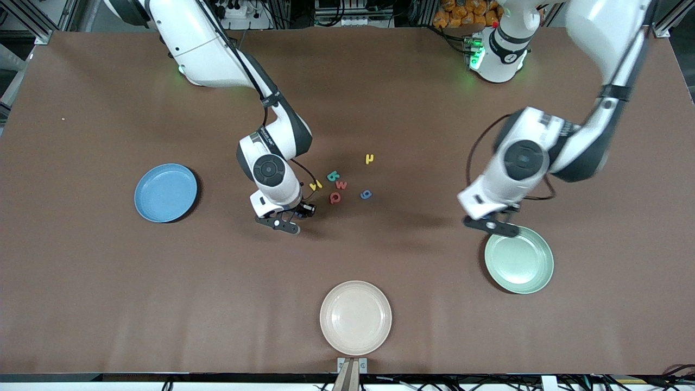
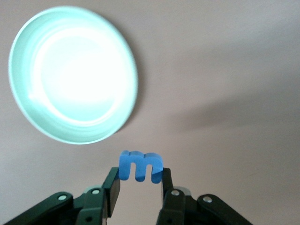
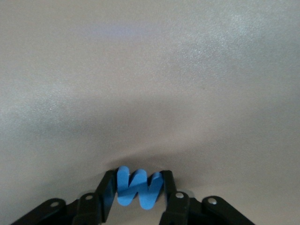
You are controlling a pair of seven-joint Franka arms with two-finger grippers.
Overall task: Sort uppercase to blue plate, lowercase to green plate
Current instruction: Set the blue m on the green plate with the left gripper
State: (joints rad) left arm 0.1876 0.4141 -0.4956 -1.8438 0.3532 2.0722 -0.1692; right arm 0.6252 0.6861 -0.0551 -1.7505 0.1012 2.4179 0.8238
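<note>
Nearest the front camera sits the beige plate (image 1: 355, 317), empty and out of play. Farther up, toward the left arm's end of the bench (image 1: 81, 282), the green plate (image 1: 519, 259) lies bare, and right over its rim hangs the left pincer (image 1: 499, 228), closed tight on a small blue m (image 2: 139, 166) — a lowercase letter, pinched by its two sides. So the left arm's step looks like delivery: it needs to slide in over the middle of the green plate and let go.

Over the bare bench, close beside the loose letters, the right pincer (image 1: 279, 222) is closing on the blue W (image 3: 138, 187), fingers on either side of it. That's a pickup; next I'd expect a lift and a carry to the blue plate (image 1: 165, 193), which is well apart toward the right arm's end and still empty.

Farther back lies the cluster: red Q (image 1: 335, 197), blue g (image 1: 366, 194), red w (image 1: 341, 184), yellow letter (image 1: 315, 185), teal letter (image 1: 332, 175), and a second yellow letter (image 1: 369, 158) farthest off.
</note>
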